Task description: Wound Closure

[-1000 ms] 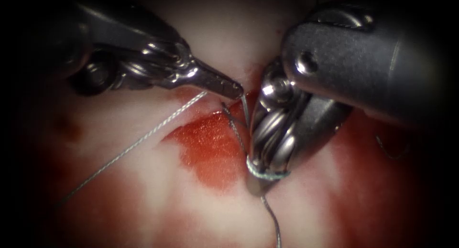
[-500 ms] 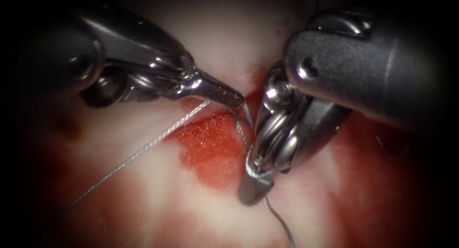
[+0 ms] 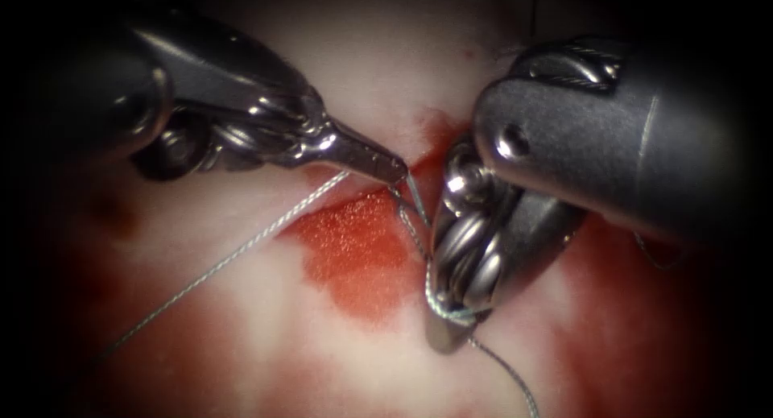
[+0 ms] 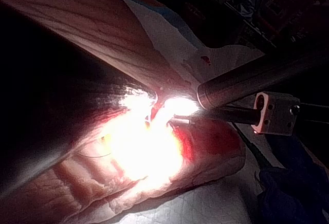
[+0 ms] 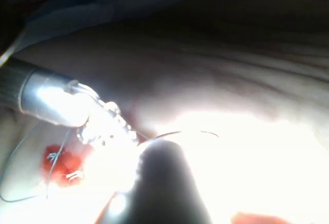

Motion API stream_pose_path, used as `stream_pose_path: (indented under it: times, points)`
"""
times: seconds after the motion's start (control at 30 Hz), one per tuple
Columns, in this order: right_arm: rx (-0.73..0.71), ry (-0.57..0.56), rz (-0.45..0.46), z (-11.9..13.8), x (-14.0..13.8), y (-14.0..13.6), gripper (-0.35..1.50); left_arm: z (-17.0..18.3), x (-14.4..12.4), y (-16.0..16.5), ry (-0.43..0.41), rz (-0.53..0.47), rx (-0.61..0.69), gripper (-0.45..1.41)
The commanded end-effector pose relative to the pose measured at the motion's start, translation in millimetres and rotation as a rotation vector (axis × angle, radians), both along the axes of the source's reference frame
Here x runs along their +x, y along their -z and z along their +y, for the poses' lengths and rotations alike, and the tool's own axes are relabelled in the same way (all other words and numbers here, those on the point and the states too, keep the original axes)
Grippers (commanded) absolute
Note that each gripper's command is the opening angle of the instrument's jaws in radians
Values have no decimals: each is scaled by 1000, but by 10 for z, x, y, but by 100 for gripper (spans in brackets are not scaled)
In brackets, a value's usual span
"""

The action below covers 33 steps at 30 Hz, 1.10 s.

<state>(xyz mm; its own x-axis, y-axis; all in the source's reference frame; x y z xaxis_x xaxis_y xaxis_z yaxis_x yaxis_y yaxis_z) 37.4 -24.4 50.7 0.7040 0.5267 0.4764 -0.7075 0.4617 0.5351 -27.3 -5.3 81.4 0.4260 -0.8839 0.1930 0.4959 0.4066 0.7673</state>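
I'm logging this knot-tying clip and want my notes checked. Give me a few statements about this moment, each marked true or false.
1. The left gripper is shut on the thread. True.
2. Thread is looped around the right gripper near its tip. True.
3. The red fluid lies to the right of the right gripper. False: the large patch lies to its left, below the left gripper.
4. The left gripper holds the needle at mid-curve. False: it holds thread.
5. A strand of thread runs from the left gripper toward the picture's lower left across the tissue. True.
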Motion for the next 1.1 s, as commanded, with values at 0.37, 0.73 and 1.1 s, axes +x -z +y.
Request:
stream_pose_path:
  times: [0.37, 0.73, 1.1]
  points:
    - [39, 12, -12, 20, 10, 6, -35, 10, -4, 3, -3, 5, -6, -45]
    - [-276, -122, 171, 110, 1, 41, -35, -36, 40, -23, -273, 409, -51, -45]
    - [-505, -249, 385, 187, 8, 60, -35, -106, 44, -25, -491, 525, 158, -45]
